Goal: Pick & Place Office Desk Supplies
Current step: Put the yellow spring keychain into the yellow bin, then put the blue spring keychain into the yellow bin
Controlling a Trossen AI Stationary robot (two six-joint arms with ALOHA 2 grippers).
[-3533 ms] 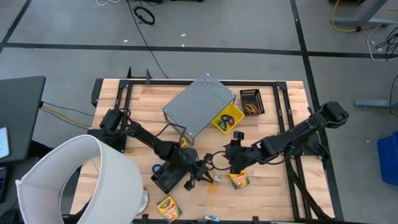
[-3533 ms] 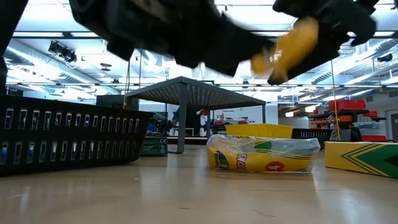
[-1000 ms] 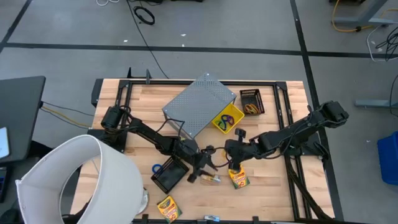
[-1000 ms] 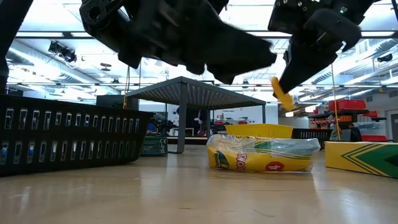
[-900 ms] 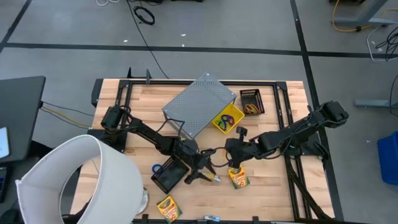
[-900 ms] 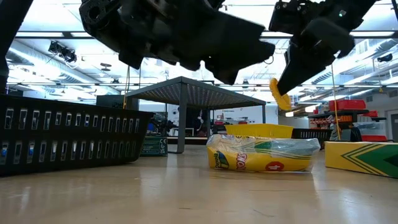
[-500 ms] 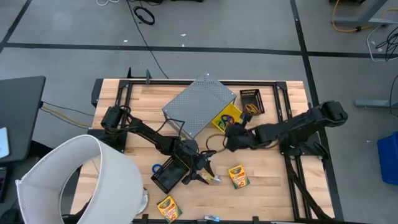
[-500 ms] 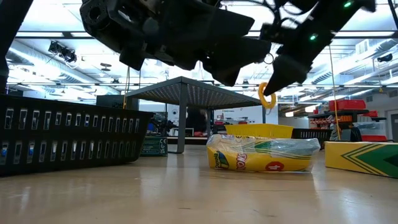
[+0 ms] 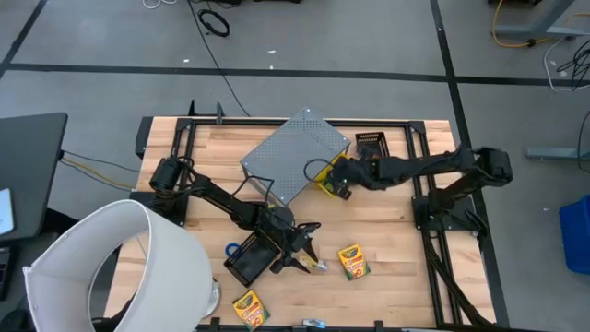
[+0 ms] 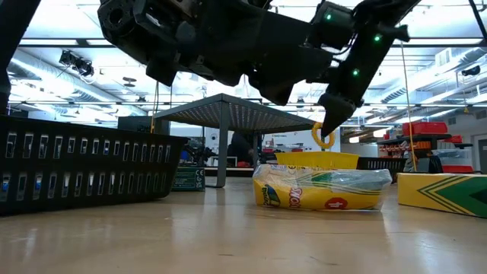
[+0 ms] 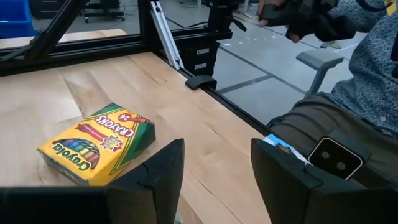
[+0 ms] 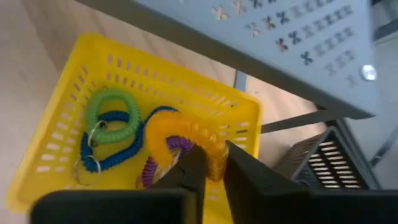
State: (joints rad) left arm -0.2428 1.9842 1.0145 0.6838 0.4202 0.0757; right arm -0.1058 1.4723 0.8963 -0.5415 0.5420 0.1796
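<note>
At frame centre, the right gripper (image 12: 208, 165) pinches a ribbed orange coil loop (image 12: 186, 138) between its fingers over the perforated yellow basket (image 12: 74, 74). The left gripper (image 11: 214, 165), fingers spread, hovers above the wooden tabletop (image 11: 205, 124).

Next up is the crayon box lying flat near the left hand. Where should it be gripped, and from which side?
Grip the crayon box across its narrow width, on the two long side edges near the middle, coming straight down from above. It lies flat on the table with bare wood all round, so the fingers should fit on both sides. The left hand, open, sits just beside it.
</note>
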